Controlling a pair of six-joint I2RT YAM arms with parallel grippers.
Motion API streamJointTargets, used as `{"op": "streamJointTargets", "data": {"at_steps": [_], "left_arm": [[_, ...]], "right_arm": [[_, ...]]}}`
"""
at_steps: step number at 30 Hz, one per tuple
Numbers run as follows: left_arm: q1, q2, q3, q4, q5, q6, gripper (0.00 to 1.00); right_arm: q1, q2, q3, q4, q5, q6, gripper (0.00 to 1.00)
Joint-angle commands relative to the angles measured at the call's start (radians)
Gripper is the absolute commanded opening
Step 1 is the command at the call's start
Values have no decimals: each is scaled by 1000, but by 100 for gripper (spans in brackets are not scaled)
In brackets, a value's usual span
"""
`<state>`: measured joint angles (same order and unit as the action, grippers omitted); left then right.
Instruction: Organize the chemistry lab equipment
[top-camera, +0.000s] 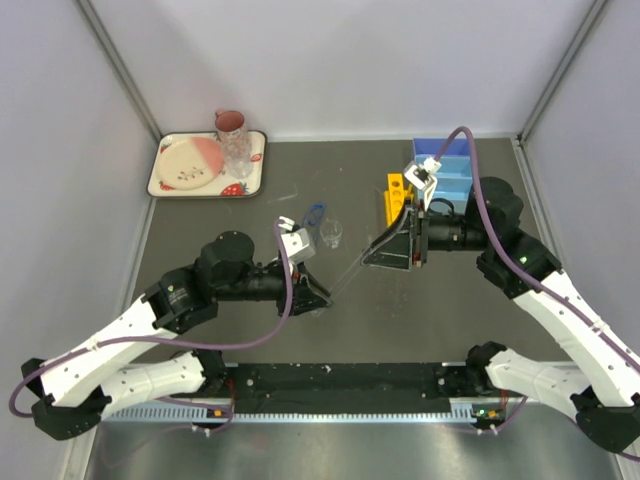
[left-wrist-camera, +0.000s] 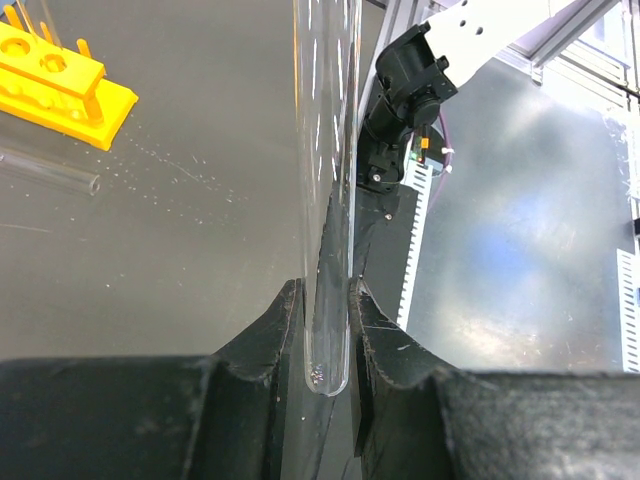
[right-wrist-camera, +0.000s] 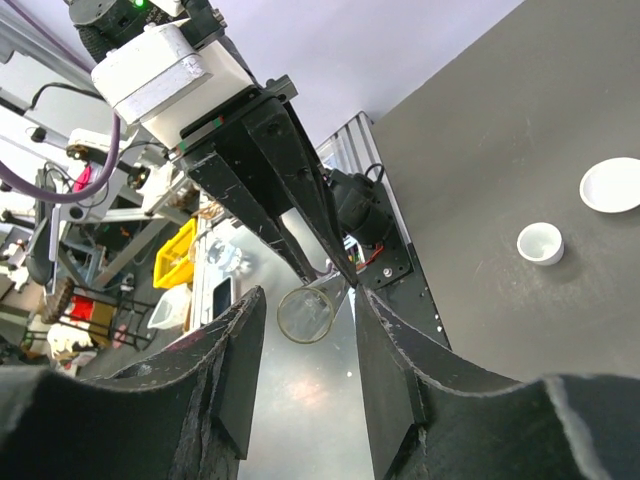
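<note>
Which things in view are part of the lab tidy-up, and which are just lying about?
Job: glass tube, beaker, white dishes, yellow rack, blue tray, goggles.
Lying about: pink mug, clear tumbler, strawberry tray, plate.

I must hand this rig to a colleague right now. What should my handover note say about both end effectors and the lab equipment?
Left end effector: shut on a glass tube, near its rounded closed end, held off the table.
Right end effector: open, fingers on either side of the tube's open mouth, not gripping.
Things: second tube lies beside the yellow rack; beaker, goggles and white dishes are loose on the table; blue tray stands to the right of the rack.
Done: one tube picked up.
Left: probably hand over or rack this tube, then sort the rest.
</note>
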<state>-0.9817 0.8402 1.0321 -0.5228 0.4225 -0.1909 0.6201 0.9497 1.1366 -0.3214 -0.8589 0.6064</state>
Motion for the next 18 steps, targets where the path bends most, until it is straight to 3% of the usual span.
{"op": "streamJointTargets", "data": {"at_steps": [1,18], "left_arm": [[5,-12,3,55,24,7,10],[6,-26,-12,56,19,1,10]], "right_arm": [[15,-19,5,42,-12,-4,41],[16,18,18,87,-15,15,38]]}}
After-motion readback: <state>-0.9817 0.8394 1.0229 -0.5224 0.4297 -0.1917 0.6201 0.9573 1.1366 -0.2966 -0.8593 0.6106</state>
